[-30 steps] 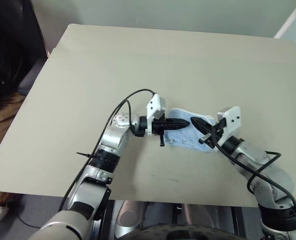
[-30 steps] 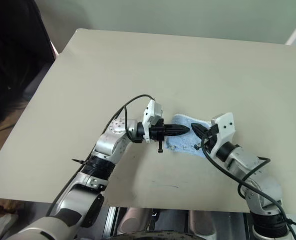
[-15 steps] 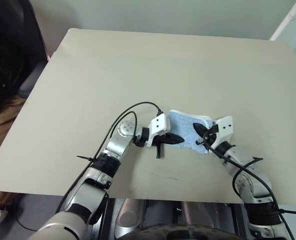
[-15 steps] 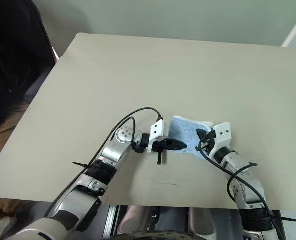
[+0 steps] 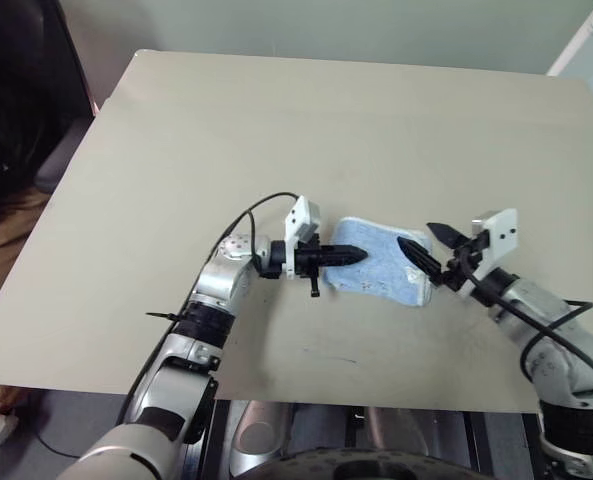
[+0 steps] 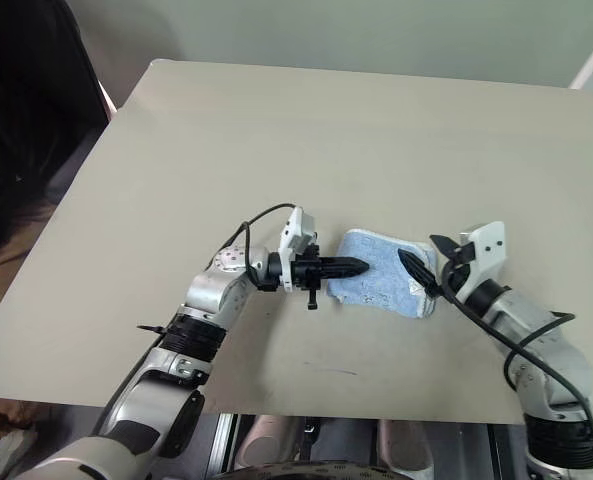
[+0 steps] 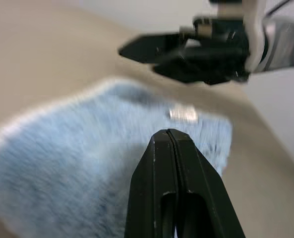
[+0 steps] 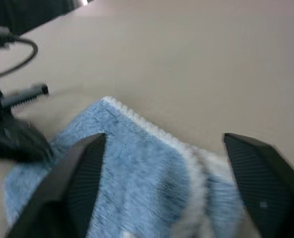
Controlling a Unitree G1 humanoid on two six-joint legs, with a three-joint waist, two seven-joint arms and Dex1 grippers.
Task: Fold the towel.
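1. In the left eye view, we see the towel (image 5: 381,263) lying as a small, compact blue bundle on the table (image 5: 276,130), nearer to the front edge than to the back edge and a little toward the right side. The left gripper (image 5: 359,254) has its fingers pressed together, and its tip hovers above the left part of the towel; we cannot tell if cloth is pinched there. The right gripper (image 5: 431,249) has its fingers spread wide, just beside the right edge of the towel, with nothing between them.

2. In the right eye view, the same scene appears, and the towel looks already doubled over, with a white edging at its right end.

3. In the left wrist view, the two fingers (image 7: 174,163) are closed on each other above the blue cloth, and a small white tag (image 7: 182,113) shows on the towel.

4. In the right wrist view, the two fingers (image 8: 75,183) stand far apart, with the towel and its white stitched edge lying between and beyond them.

5. We judge that one fold is made and the right gripper holds nothing. The next move probably calls for taking a free edge cleanly, one layer or all layers together, and carrying it over without dragging the bundle.
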